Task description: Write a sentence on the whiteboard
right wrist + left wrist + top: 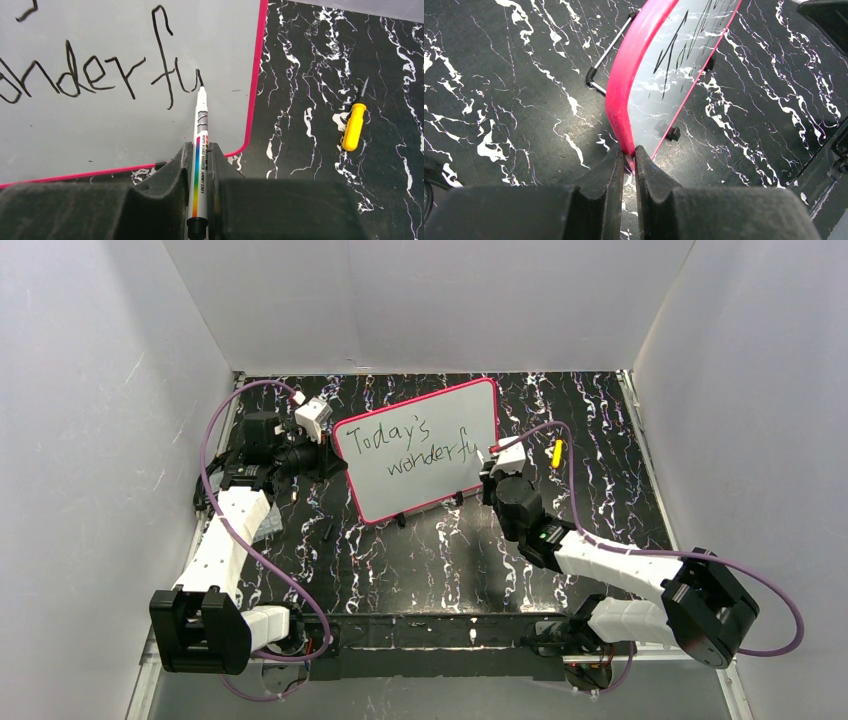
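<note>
right pincer (200, 150): shut on the marker (200, 131), one finger pressed against each side of the barrel.
marker: white barrel with a rainbow stripe. It runs straight out ahead of the right pincer's fingertips, and its tip touches the board.
whiteboard (125, 125): directly ahead of the right pincer, with its pink-red frame curving round the corner just right of the marker. It stands propped on small black feet (672, 133).
sentence (95, 75): black handwriting ahead of and to the left of the right pincer. The lower line reads "wonderfu" so far, and the marker tip sits at the end of the "u". In the top view (415, 445) "Today's" stands above it.
screwdriver (354, 125): yellow handle. It lies on the table to the right of the right pincer, a little ahead of it and apart from the board.
left pincer (630, 154): closed on the whiteboard's frame at the opposite side edge, with the pink rim nipped between its fingertips and running away ahead of it.
table (499, 100): black with white marbling, beneath both pincers and beyond the board.
</note>
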